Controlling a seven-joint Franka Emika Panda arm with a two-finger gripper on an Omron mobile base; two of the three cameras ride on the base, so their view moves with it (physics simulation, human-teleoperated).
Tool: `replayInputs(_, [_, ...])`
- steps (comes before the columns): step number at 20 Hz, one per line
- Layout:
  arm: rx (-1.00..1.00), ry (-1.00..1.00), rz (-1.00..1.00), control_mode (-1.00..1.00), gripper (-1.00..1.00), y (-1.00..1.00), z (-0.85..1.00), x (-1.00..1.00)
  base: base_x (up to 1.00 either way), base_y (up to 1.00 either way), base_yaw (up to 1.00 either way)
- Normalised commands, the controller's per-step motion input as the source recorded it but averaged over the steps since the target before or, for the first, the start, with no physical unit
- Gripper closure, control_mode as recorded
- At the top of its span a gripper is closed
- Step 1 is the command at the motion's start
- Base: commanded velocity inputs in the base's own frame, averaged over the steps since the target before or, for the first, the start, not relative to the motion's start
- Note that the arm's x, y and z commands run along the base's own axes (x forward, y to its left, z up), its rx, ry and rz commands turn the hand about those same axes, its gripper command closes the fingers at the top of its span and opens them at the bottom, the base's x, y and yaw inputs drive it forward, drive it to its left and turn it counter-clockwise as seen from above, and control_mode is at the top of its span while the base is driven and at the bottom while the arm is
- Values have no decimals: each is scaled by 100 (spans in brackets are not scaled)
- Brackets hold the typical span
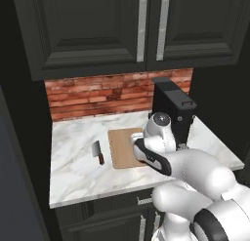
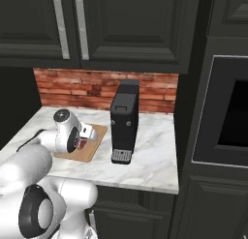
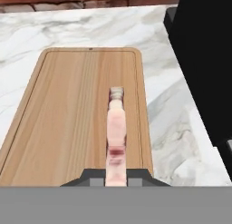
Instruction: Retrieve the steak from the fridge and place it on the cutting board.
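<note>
The gripper [image 3: 116, 177] was clamped on the steak [image 3: 116, 128], which stood edge-on between the two dark fingertips [image 3: 93, 178] in the hand view and ran from 6 o'clock up toward the middle of the picture. Its near end was red; farther along it turned pale pink and whitish. Whether the far end touched the wood could not be told.

Beneath the steak lay the cutting board [image 3: 68, 119], a light tan slab with rounded corners, flat on the white marble counter [image 3: 167, 100]. The steak was over the board's right half, close to its 3 o'clock edge.

In the left base view the arm [image 1: 166, 152] covered the board's right side. A cleaver [image 1: 97, 152] lay on the counter just off the board's 9 o'clock edge, apart from it. A black coffee machine [image 2: 124, 122] stood on the counter at the board's 3 o'clock side, against a red brick backsplash [image 1: 97, 94] with dark cabinets [image 1: 97, 30] above.
</note>
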Motion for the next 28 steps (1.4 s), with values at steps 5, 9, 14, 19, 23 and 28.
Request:
replayInputs(5, [5,0,0,-100,100,0,-30,9,0,0,0])
replayInputs(9, [3,0,0,-100,100,0,-22,10,0,0,0])
replayInputs(14, [-2,0,0,-100,100,0,-47,16,0,0,0])
replayInputs(19, [-2,0,0,-100,100,1,-28,14,0,0,0])
replayInputs(23, [0,0,0,-100,100,0,-1,7,0,0,0])
replayInputs(28, [0,0,0,-100,-100,0,-5,6,0,0,0])
